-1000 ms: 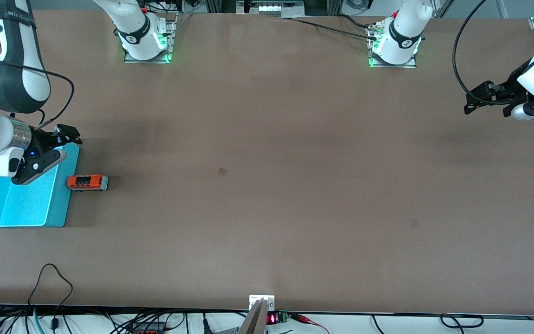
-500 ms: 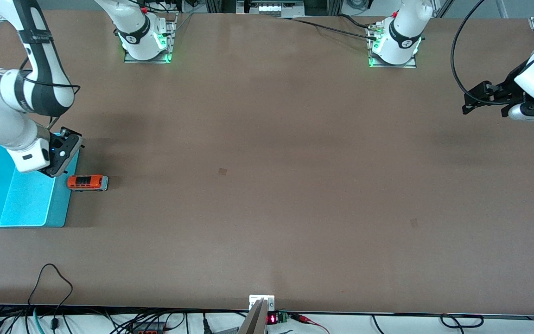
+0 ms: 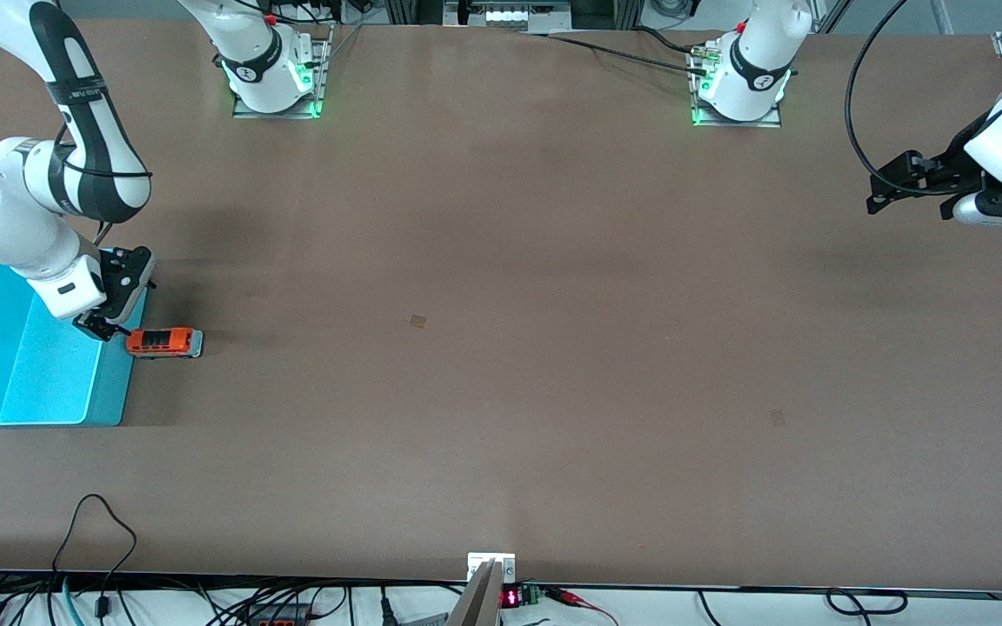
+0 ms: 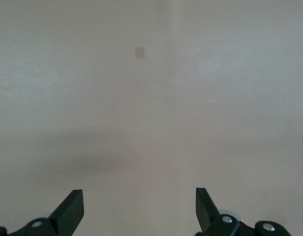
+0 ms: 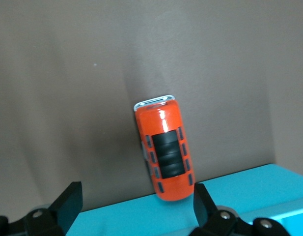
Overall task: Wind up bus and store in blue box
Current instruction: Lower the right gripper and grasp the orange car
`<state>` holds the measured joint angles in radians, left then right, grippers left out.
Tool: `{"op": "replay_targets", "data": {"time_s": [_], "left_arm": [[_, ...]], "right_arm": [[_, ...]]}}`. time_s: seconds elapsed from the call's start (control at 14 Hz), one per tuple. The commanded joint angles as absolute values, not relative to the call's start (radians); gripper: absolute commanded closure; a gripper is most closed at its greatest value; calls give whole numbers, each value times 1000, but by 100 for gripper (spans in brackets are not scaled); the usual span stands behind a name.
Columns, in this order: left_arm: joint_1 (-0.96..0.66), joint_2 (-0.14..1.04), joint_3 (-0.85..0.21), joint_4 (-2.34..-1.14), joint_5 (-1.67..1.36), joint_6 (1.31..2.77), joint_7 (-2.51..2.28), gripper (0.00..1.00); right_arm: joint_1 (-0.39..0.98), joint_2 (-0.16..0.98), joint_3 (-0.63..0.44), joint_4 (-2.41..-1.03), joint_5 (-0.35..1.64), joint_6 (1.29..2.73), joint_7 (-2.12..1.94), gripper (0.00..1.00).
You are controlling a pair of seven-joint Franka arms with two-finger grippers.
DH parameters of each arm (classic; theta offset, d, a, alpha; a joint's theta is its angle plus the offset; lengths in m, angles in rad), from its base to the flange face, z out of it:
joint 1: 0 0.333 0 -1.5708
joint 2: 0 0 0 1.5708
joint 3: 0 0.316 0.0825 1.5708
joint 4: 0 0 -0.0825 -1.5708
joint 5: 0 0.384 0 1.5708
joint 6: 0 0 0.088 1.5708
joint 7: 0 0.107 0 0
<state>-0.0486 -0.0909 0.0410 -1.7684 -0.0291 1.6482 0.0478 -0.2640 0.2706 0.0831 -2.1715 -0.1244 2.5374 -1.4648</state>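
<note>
Table (image 3: 501, 348): brown work surface, the largest item; carries everything below.

Blue box (image 3: 31, 374): cyan bin at the right arm's end of the table, open top, nothing visible in the part that shows. Its wall edge also appears in the right wrist view.

Left gripper (image 3: 892, 187): at the left arm's end of the table, over bare surface, well apart from both task items. Fingers spread wide, nothing between them. This arm waits.

Right gripper (image 3: 101, 326): low over the box wall nearest the bus, just beside the bus's end. Fingers released, wide apart, holding nothing.

Bus (image 3: 164, 342): small orange toy, upright on its wheels on the table, just beside the box's outer wall and outside it, its long axis running away from the wall. Dark windows on the roof, pale end pointing away from the box.

Step in hand, as judged: approach for the pick-up. To do it well, centre the right gripper's spread fingers over the bus's middle, one on each long side, descend without nudging the box wall, and close squarely so the wheels stay free for winding.
</note>
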Motion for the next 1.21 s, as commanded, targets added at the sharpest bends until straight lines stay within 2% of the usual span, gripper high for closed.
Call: {"op": "replay_targets", "data": {"time_s": [0.0, 0.29, 1.14], "left_arm": [[-44, -78, 31, -1741, -12, 1634, 41, 0], [-46, -80, 31, -1740, -12, 1620, 40, 0], [-51, -72, -12, -1712, -6, 1589, 26, 0]], "right_arm": [[-290, 297, 127, -2155, -137, 2589, -1532, 0], [-307, 379, 152, -2125, -133, 2638, -1540, 0], [-341, 454, 153, -2089, -133, 2674, -1542, 0]]}}
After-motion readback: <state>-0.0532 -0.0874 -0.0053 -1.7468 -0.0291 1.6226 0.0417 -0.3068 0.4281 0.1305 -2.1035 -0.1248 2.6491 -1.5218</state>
